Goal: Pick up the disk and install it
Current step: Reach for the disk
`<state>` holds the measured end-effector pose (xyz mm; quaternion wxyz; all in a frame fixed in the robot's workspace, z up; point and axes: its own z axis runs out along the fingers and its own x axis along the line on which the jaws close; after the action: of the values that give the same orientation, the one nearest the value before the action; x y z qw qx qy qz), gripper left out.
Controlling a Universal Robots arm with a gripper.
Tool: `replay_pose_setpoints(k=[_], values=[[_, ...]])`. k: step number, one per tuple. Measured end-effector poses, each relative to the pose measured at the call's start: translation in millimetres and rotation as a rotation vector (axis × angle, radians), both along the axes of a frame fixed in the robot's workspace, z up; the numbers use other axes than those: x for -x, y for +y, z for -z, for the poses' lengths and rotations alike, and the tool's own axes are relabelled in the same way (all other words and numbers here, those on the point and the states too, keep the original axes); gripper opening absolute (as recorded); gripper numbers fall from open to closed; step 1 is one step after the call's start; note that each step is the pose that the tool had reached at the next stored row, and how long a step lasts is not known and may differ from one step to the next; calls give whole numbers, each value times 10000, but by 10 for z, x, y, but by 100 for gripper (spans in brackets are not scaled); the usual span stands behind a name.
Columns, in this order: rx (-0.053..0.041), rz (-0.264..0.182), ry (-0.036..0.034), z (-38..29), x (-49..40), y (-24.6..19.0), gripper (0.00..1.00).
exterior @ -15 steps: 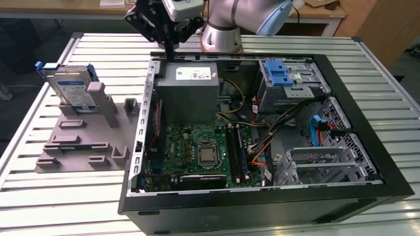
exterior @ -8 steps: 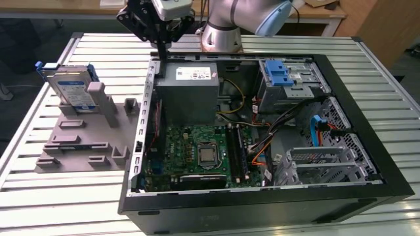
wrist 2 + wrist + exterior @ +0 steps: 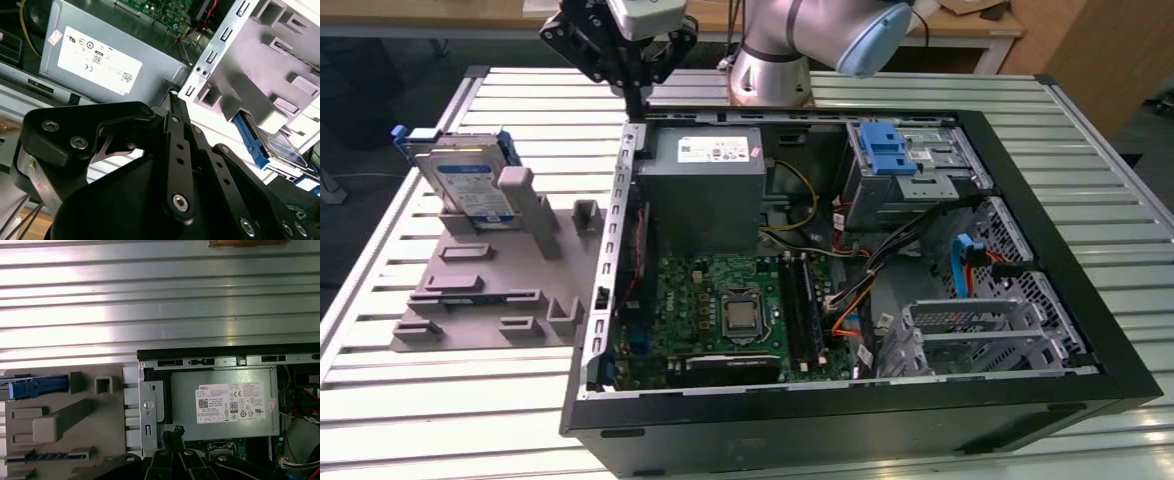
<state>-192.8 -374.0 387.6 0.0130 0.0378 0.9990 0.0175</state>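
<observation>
silver disk point(image 3: 464, 182), blue-framed with a white-and-blue label, stands upright upper left; gripper point(image 3: 636, 110) pinched closed, empty.

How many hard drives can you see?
1. The disk stands in the grey holder at the exterior view's left, beside the open computer case. Its drive cage may hide others.

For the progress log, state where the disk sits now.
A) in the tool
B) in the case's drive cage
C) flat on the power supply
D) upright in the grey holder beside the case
D: the disk stands on edge in the grey holder, outside the case, away from the tool.
</observation>
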Motion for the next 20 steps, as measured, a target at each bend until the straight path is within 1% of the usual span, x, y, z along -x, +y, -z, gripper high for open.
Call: replay_pose_setpoints(k=[8, 11, 20], values=[[14, 1, 3, 25, 150, 51, 11], [17, 1, 6, 32, 203, 62, 11], [17, 3, 5, 35, 219, 62, 11]])
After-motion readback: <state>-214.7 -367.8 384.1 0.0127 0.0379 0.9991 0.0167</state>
